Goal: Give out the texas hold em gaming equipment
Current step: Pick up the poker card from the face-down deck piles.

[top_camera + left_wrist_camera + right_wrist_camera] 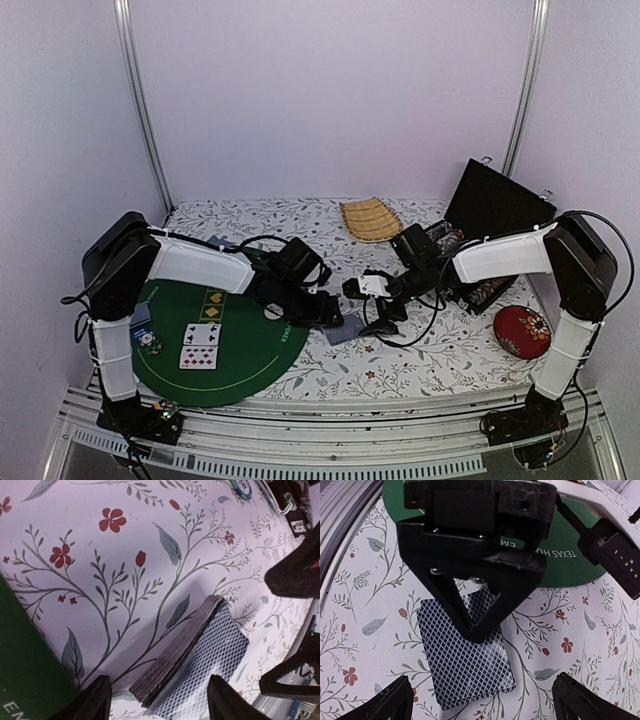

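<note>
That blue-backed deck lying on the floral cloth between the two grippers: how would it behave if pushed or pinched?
The deck shows a layered edge with no band visible, so a sideways push would probably shear it into a fan. Lying flat on the cloth, it should not roll or tip. A side pinch may buckle loose cards.

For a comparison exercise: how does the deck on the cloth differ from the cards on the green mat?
The deck lies face down, crosshatched back showing; the mat cards lie face up. The deck is a thick stack; the mat cards are laid out thin. The deck sits on the cloth, the mat cards on the mat. Both lie flat.
</note>
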Controlling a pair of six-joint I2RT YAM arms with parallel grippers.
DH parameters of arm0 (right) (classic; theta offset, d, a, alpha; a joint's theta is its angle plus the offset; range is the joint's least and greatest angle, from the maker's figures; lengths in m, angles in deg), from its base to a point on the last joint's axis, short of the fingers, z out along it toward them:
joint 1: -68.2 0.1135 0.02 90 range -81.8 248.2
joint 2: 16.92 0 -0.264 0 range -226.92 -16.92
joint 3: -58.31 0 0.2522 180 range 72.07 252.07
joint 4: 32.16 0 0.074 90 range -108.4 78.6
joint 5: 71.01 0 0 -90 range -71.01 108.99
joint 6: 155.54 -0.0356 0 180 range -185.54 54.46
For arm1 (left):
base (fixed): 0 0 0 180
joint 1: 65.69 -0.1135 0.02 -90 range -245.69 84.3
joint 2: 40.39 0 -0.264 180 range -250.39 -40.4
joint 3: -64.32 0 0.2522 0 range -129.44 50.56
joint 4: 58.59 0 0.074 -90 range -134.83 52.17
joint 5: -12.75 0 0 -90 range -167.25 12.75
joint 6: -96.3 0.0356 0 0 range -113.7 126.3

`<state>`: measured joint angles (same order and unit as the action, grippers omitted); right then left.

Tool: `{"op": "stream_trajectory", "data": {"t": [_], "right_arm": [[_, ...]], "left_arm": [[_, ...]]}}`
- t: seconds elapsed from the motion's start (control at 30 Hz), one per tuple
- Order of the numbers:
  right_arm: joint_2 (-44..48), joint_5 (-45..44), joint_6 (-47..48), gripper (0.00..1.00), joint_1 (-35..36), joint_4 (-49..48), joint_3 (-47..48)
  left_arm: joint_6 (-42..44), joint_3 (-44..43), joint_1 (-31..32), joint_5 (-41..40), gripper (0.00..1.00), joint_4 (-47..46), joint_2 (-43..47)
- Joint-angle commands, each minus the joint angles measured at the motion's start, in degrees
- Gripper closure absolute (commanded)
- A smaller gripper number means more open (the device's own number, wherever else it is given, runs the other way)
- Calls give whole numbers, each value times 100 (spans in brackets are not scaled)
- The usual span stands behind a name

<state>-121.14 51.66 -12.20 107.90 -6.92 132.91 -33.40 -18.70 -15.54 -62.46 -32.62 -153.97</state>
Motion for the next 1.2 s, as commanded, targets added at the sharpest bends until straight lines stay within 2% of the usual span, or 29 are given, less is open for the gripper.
{"op": "stream_trajectory", "data": {"t": [0.0, 0.1, 0.27, 0.4, 0.67, 0.77, 0.87, 1.0, 1.17], "right_arm": [[221, -132, -151, 1, -6, -376, -220], [332, -115, -155, 1, -9, -480, -323], [531, -140, -185, 1, -7, -652, -444], [609, -176, -167, 1, -5, -741, -476], [623, -266, -123, 1, -4, -655, -477], [647, -272, -122, 1, -6, -631, -484], [660, -240, -118, 1, 0, -642, -483], [688, -218, -122, 1, -3, -665, -459], [746, -228, -105, 1, -6, -657, -497]], "left_arm": [[250, -272, 269, -656, 32, 870, -305], [339, -365, 276, -886, 37, 1178, -389], [436, -263, 293, -1404, 38, 1553, -269], [480, -167, 303, -1658, 45, 1640, -191], [507, 15, 312, -1423, 45, 1235, 17], [533, 134, 303, -1339, 41, 1143, 319], [496, 435, 239, -924, 38, 610, 464], [425, 445, 167, -382, 48, 193, 308], [487, 426, 165, -151, 69, -9, 280]]}}
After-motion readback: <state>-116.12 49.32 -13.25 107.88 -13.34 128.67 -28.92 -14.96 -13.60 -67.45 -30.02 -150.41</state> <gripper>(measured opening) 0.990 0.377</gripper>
